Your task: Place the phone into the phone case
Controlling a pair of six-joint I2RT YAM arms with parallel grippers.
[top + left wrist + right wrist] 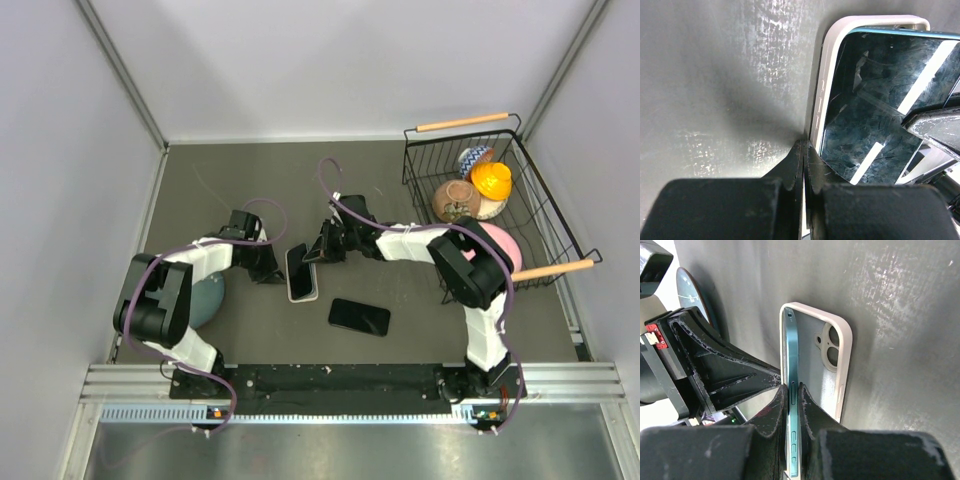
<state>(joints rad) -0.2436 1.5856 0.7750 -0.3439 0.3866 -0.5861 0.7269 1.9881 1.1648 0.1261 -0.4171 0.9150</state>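
While tight in the right gripper (792, 388), one phone (791, 347) of two; one case (813, 380); left gripper (803, 150) closed.

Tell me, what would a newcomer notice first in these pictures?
At the table's centre, the right gripper pinches a teal-edged phone, tilted into a white plastic phone case. The shut left gripper sits by the case's rim. Nearer the arms, a second black phone lies flat.

Both arms reach inward, wrists low; left gripper (272, 270) fully closed, right gripper (314, 254) clamped on phone (791, 350) edge
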